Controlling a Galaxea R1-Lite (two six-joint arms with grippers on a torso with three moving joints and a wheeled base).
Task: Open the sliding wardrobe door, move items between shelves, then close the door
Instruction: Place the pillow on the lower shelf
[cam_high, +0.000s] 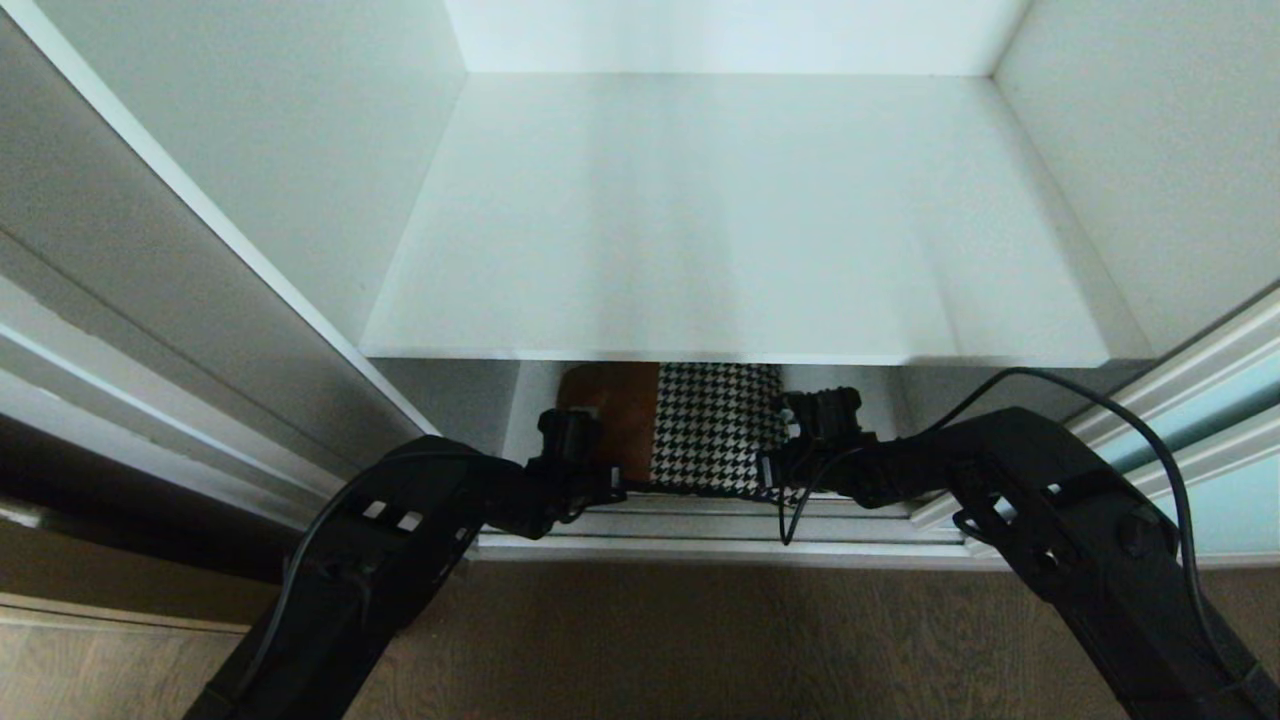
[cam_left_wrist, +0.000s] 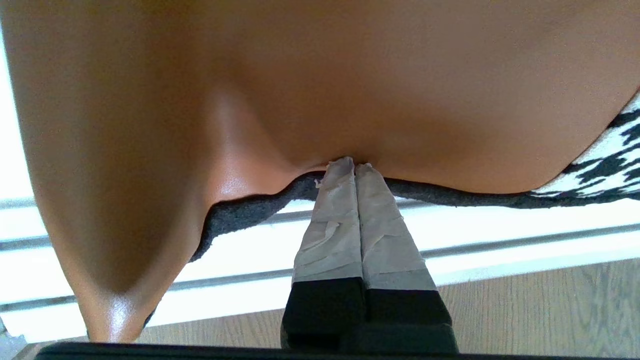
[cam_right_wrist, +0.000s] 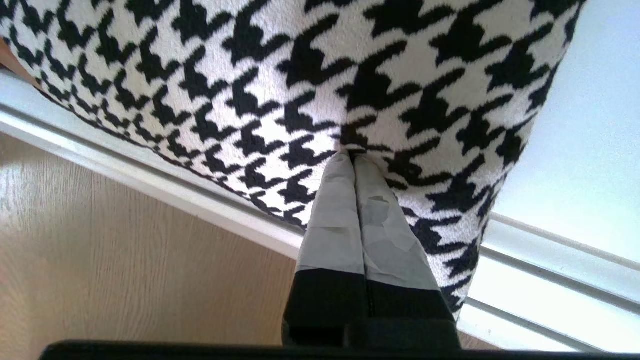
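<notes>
Pillow (cam_high: 690, 425) lies below the white shelf (cam_high: 720, 220), at its front edge. Left gripper (cam_left_wrist: 354, 164) pinches its tan corner, right gripper (cam_right_wrist: 353, 156) its houndstooth edge, probably sharing the lift; sliding wardrobe door (cam_high: 1215, 455) stands open, right of the shelf.

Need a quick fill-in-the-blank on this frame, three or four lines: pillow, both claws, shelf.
1. The left claw is shut on the soft patchwork pillow's ____ panel.
2. The right claw pinches the black-and-white ____ fabric.
3. The pillow sits ____ the wide matte white shelf board.
4. The frosted aqua-blue sliding glass door shows at the robot's ____ side.

Missing words: tan-brown; houndstooth; below; right
</notes>
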